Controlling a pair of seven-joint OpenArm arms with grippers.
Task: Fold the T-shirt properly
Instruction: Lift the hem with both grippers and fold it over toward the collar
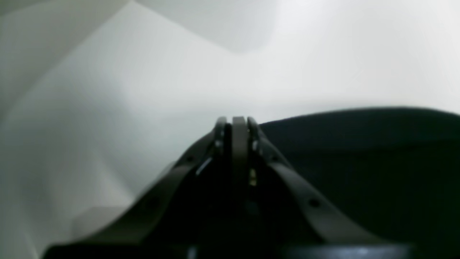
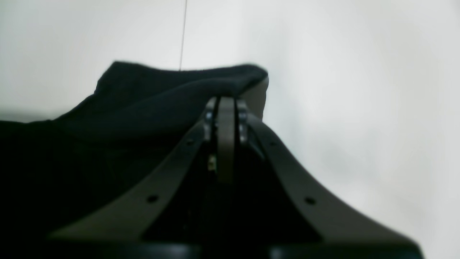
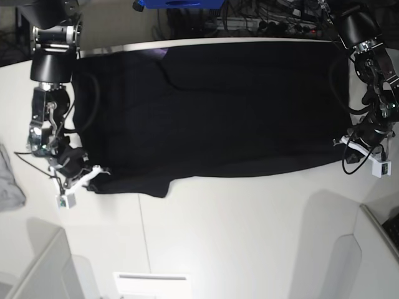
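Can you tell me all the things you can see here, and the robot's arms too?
T-shirt: one, black, spread across the far half of the table with its near edge lifted, a sleeve sticking out at its near edge on the base view's left.
Small cloth: one, light grey, crumpled at the table's edge on the base view's left.
Table: one, white, under everything.
Cables and boxes: a dark tangle with something blue, behind the table; too small to count.
Right gripper: one, black, shut on the T-shirt at its near corner on the base view's left.
Left gripper: one, black, shut at the T-shirt's edge on the base view's right; a grip on the cloth cannot be seen.
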